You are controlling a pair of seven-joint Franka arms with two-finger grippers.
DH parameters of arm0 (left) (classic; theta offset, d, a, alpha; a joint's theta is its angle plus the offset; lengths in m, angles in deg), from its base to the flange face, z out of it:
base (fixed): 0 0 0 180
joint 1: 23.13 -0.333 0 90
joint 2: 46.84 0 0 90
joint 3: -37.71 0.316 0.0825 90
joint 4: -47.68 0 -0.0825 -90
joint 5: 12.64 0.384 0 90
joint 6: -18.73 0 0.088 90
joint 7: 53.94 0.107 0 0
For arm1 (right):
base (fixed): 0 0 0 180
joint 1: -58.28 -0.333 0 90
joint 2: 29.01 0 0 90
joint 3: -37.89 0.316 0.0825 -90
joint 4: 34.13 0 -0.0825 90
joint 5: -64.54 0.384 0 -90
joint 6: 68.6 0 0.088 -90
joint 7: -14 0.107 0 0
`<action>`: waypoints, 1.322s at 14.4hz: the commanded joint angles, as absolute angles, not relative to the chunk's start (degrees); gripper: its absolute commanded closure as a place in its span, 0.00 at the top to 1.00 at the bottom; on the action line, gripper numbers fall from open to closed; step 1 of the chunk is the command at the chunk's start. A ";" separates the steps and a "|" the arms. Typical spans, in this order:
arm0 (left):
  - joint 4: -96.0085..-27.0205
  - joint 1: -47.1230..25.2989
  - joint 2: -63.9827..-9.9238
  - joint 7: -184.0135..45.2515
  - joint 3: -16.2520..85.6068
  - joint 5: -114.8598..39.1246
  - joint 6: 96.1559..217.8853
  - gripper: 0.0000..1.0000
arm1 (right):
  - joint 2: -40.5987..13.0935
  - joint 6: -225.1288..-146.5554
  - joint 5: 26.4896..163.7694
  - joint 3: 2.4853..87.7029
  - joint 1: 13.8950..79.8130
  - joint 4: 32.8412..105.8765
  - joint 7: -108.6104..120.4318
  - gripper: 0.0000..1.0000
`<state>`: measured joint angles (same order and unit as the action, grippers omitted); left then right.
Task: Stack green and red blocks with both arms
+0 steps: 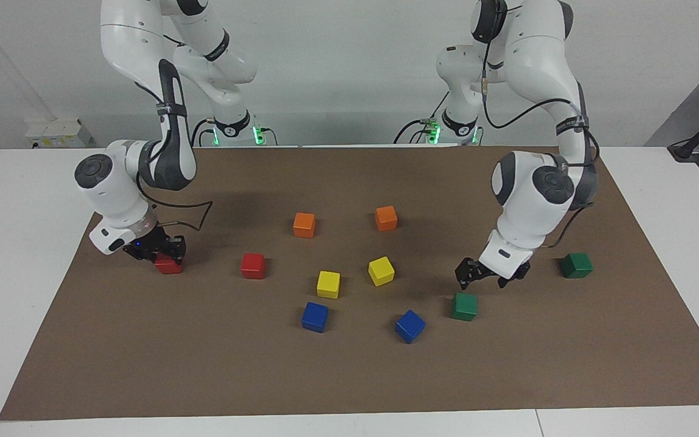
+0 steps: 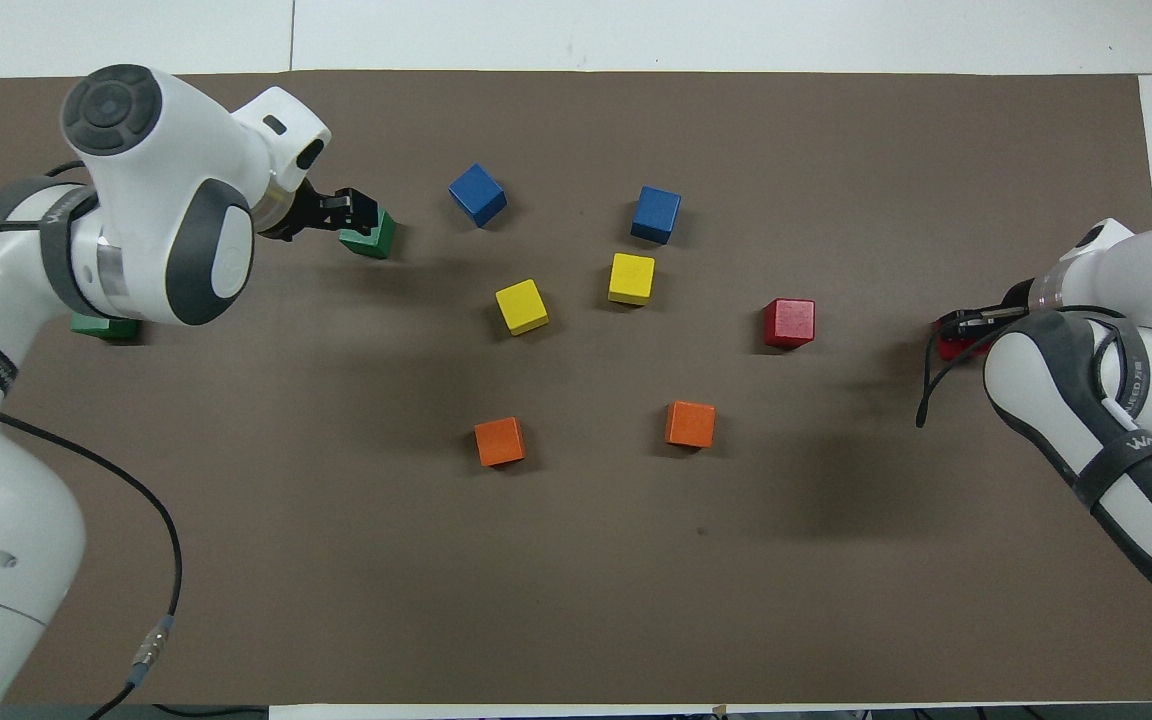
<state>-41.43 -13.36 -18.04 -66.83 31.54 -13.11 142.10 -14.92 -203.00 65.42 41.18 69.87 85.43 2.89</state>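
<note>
My right gripper (image 1: 167, 254) is down at a red block (image 1: 169, 266) on the brown mat, toward the right arm's end of the table. In the overhead view this gripper (image 2: 966, 325) covers most of that block (image 2: 950, 348). A second red block (image 1: 253, 266) (image 2: 789, 322) lies beside it, nearer the middle. My left gripper (image 1: 482, 278) (image 2: 344, 212) is open and hovers just above a green block (image 1: 464, 306) (image 2: 376, 236) without touching it. The other green block (image 1: 576, 265) lies toward the left arm's end and is partly hidden under the left arm in the overhead view (image 2: 104, 326).
Two orange blocks (image 1: 304, 224) (image 1: 386, 218) lie nearer the robots. Two yellow blocks (image 1: 328, 284) (image 1: 381, 271) lie mid-mat. Two blue blocks (image 1: 314, 317) (image 1: 409, 326) lie farther out. The mat (image 1: 143, 364) has white table around it.
</note>
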 commanded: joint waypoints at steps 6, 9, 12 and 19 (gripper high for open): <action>-38.36 -11.35 -12.21 -67.12 32.78 -11.07 148.80 1.00 | -14.77 -205.00 64.98 41.58 69.97 85.93 1.34 1.00; -38.80 -10.74 -10.89 -67.12 32.87 -8.62 151.95 1.00 | -15.20 -203.95 65.07 41.67 69.97 85.75 1.69 1.00; -40.99 -11.44 -11.15 -67.03 32.87 -5.62 152.85 1.00 | -18.10 -197.82 65.24 41.94 68.13 84.44 6.06 1.00; -45.92 -11.44 -12.03 -68.79 32.96 -5.44 158.03 0.00 | -18.90 -193.03 65.24 41.94 60.76 79.33 20.83 1.00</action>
